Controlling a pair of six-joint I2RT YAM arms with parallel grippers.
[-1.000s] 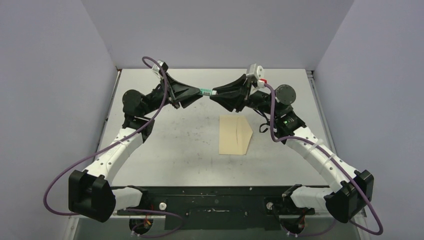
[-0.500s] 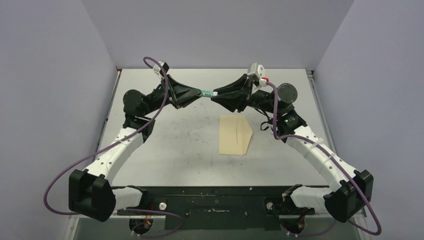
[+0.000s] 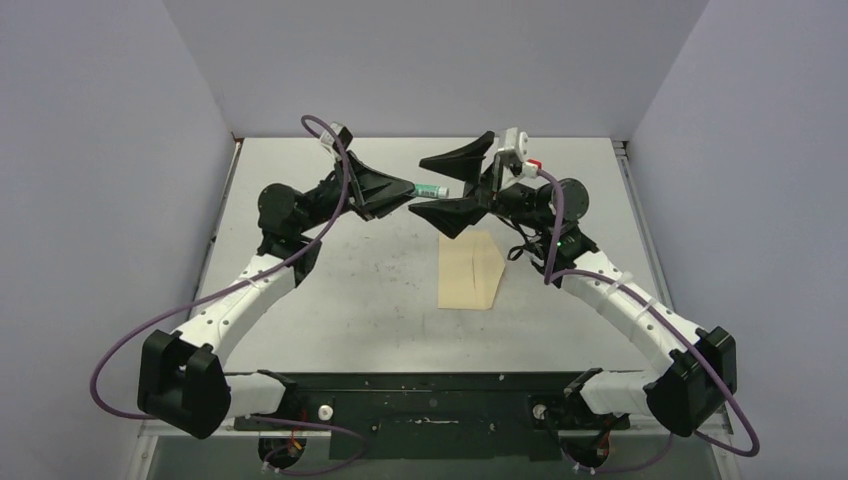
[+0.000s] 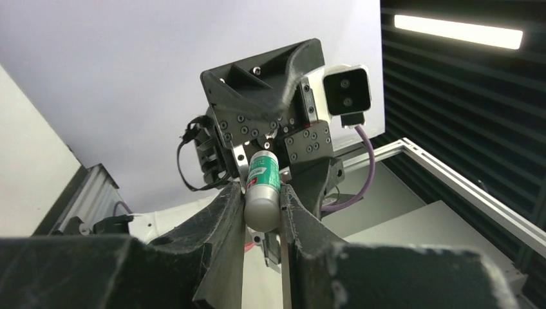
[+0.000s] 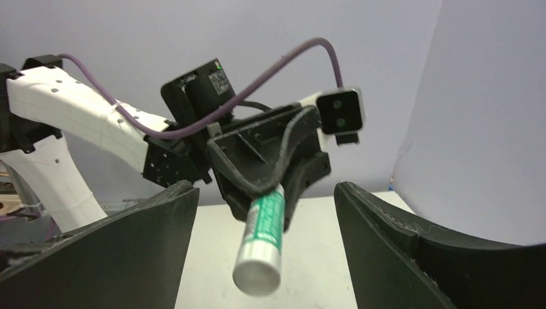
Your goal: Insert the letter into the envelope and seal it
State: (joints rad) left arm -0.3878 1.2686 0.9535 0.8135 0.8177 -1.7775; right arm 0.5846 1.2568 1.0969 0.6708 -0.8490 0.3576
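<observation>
1. Left claw (image 3: pixel 405 187): clenched on a glue stick (image 3: pixel 430 189), a white tube with a green label. In the left wrist view I see both fingers pressed against the sides of the tube, near its rounded end.

2. Right claw (image 5: pixel 264 257): released. Its fingers (image 5: pixel 129 251) stand spread wide on either side of the free end of the tube. In the right wrist view I see the tube touching neither of them.

3. Both claws meet nose to nose over the far half of the tabletop (image 3: pixel 340 290), raised off its surface.

4. The envelope (image 3: pixel 470 272): pale tan, lying flat on the tabletop right of centre. In the top view it sits just below the right claw's lower finger. Neither claw touches it. Its right edge runs at an angle toward the top.
</observation>
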